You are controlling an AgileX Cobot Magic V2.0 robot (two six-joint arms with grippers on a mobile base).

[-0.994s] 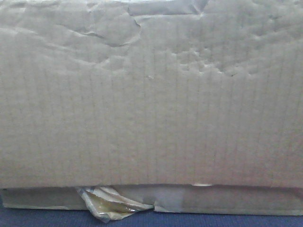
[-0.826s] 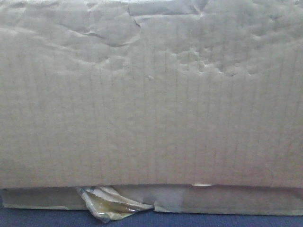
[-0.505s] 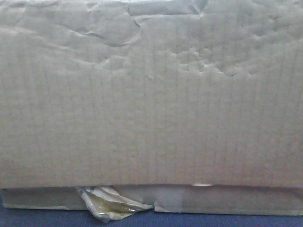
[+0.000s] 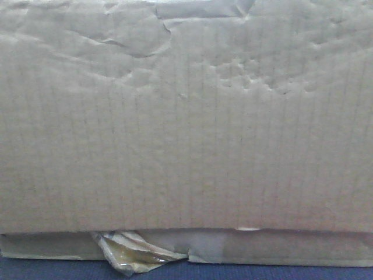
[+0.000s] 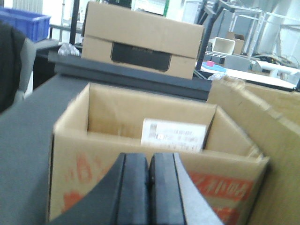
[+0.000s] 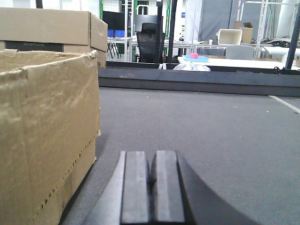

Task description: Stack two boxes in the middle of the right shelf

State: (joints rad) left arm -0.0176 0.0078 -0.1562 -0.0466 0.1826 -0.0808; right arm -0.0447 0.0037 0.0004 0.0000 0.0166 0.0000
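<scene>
**A:** Since the coming move turns on where the boxes lie from the arms, what is to be noted first?

**B:** Closest in, the right gripper (image 6: pixel 152 185) is seen with its pads pressed together and nothing held. It is levelled low over the grey carpeted surface (image 6: pixel 211 131) and pointed toward 12 o'clock. The tall dented box (image 6: pixel 47 131) is found at its 9 to 10 o'clock, just beside it but not touched.

**A:** And the left arm?

**B:** The left gripper (image 5: pixel 149 187) is likewise closed on nothing and pointed toward 12 o'clock. An open red-printed carton (image 5: pixel 93 183) with a white label (image 5: pixel 173 135) is met straight ahead. A plain cardboard wall (image 5: pixel 276 140) is seen at 2 to 3 o'clock and is judged to be the same dented box. The box is therefore taken to lie between the two arms, with neither clearly nearer.

**A:** How is the tall box arranged?

**B:** In the front view the tall box's outer flap is hung down over its own side wall, whose lower strip is seen beneath. A yellowish tape scrap (image 4: pixel 137 256) is hung from beneath the flap. The long axis of the box is run from 9 to 3 o'clock across the view.

**A:** And farther off?

**B:** A closed carton (image 5: pixel 140 42) is perched on a dark ledge at 12 o'clock. The steel shelf cannot be made out with certainty.
</scene>
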